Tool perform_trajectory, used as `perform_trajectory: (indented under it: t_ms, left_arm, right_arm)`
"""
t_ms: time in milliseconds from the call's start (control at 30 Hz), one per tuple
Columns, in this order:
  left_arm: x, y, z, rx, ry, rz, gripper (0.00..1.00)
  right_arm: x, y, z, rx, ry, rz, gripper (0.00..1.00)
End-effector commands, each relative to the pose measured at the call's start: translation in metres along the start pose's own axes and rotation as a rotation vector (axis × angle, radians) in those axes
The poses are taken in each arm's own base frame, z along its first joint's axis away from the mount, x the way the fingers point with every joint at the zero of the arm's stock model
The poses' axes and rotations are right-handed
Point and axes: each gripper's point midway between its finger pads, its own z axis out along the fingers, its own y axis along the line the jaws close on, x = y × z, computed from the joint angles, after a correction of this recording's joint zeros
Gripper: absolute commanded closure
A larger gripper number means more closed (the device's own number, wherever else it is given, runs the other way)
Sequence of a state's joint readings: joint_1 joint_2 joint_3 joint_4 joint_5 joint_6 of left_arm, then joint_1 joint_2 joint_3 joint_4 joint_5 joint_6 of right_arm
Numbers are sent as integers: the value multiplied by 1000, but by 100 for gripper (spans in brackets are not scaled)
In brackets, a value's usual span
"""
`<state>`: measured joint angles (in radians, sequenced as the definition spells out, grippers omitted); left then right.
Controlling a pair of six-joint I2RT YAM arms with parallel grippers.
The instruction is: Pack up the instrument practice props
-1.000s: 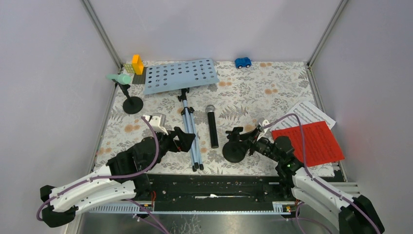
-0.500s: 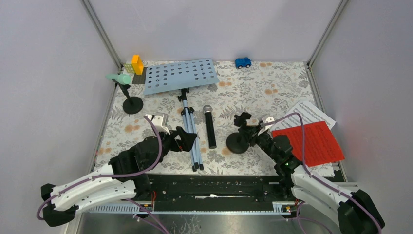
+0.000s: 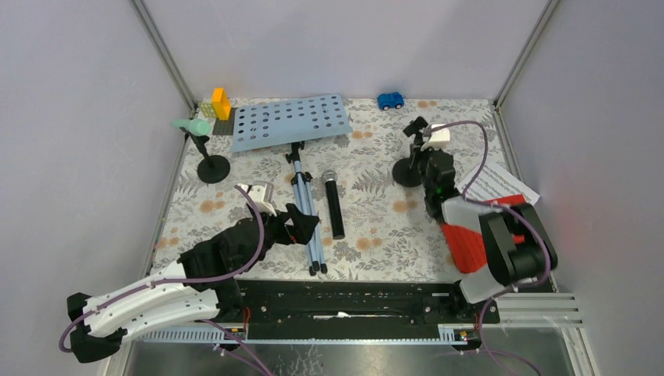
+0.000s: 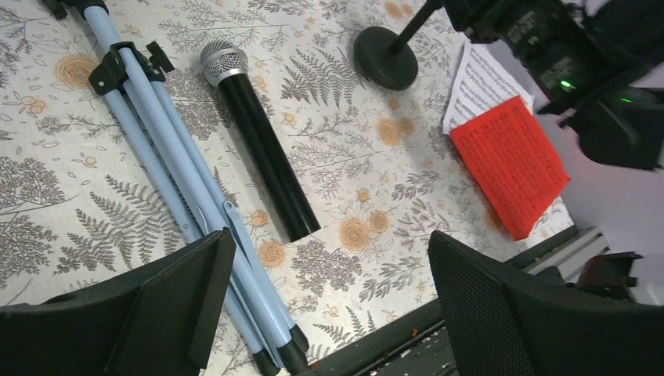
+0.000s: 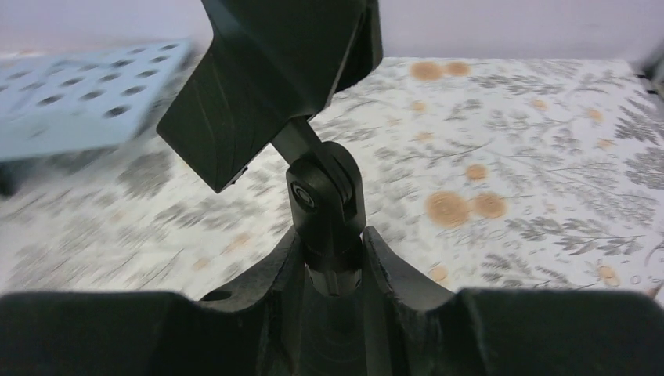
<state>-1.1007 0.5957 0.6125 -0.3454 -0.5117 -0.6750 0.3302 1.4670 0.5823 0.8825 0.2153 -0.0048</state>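
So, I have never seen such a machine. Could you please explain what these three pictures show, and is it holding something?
It is a robot with two arms fixed at the near edge of a table. Each arm ends in a two-finger gripper. The wide picture comes from a camera above and behind the arms; the other two come from cameras on the wrists. The right gripper is shut on the stem of a black mic holder. The left gripper is open and empty, close to the tripod legs of a pale blue rack. On the table lie a black microphone, a red sheet and a white sheet. At the far left a second holder carries a mint-green microphone. A blue toy car and bricks sit at the far edge.
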Motion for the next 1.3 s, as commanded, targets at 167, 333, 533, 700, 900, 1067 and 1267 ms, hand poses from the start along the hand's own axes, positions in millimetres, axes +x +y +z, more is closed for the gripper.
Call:
perform_trajectory:
  t_ms: [167,333,533,700,900,1067,1267]
  left_arm:
    - [6,-2,0,11,2,-104,1]
    - [16,8,1,-32,21,-112,1]
    - [20,21,6,-99,12,-103,1]
    - [34,37,20,-223,36,-71,1]
    - [22,77,49,-454,-39,-51,1]
    - [-22,146,77,-517,-104,-236,1]
    - [-87,179,57,-627,-289,-240,1]
  right_arm:
    - [-59,-76,94,162,-271,7,98]
    - [-46,-84,90,152,-281,10,41]
    - [-31,-75,58,113,-211,103,13]
    - [-13,-60,10,59,-134,242,2]
    - [28,-17,-49,-102,-24,367,0]
    - [38,26,-83,-260,71,378,0]
    - [31,51,-115,-365,80,370,0]
